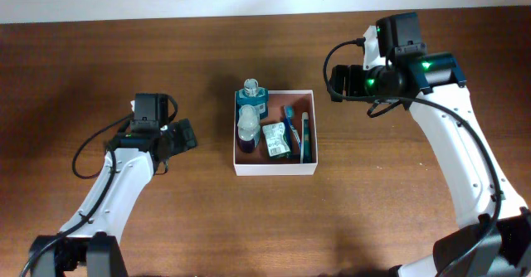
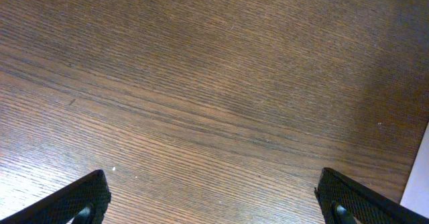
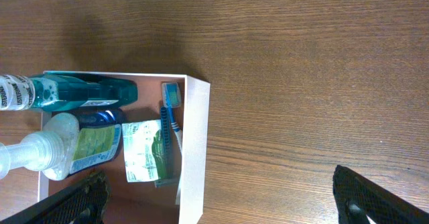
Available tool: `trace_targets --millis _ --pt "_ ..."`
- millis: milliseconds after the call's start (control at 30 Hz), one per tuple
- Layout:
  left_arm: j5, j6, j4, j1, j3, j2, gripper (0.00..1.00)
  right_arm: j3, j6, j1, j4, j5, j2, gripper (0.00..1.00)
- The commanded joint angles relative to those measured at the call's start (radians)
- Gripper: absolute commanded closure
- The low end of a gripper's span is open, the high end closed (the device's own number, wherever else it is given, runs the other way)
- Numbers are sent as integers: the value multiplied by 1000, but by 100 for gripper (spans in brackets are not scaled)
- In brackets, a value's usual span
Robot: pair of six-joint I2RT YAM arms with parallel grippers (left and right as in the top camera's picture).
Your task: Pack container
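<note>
Toiletries all look boxed now, folks! The container (image 1: pixel 275 170) sits mid-desk between the two arms. Inside it are a teal mouthwash bottle (image 1: pixel 251 100), a clear-capped bottle (image 1: pixel 248 128), a green-and-white packet (image 1: pixel 275 139) and a blue toothbrush (image 1: pixel 291 123). I can't spot anything loose on the desk (image 1: pixel 124 53), so the packing looks close to finished.

Over on the left, the left claw (image 1: pixel 184 136) is spread wide above bare wood, well apart from the box and holding nothing. The right claw (image 1: pixel 342 82) hangs off the container's far right corner, jaws flung wide and empty too. Its wrist view looks down on the thin white wall (image 3: pixel 194 150).

Here's the worry: the mouthwash cap pokes out past the far wall, so a nudge there could roll the bottle out. That wall looks flimsy as well. If a wide-open finger dropped onto the rim, it could drag the whole box across the desk or crumple its edge. It's crowded in there, and another reach could easily jostle the toothbrush.
</note>
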Motion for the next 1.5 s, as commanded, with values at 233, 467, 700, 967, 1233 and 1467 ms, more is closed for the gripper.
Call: trace_targets --millis 233,467,700,967,1233,1467 --pt "-7 9 0 2 -5 7 1 13 -10 -6 0 6 -13 2" --pt "-7 9 0 2 -5 7 1 12 -10 -6 0 6 -13 2" --pt "-7 9 0 2 -5 7 1 12 -10 -6 0 6 -119 2" --pt "-7 9 0 2 -5 7 1 12 -10 -6 0 6 -422 2" --pt "-7 9 -1 2 -5 7 1 10 -11 -6 0 19 -766 1" --pt "-7 9 0 2 -5 7 0 -50 -10 -7 0 22 -1068 2"
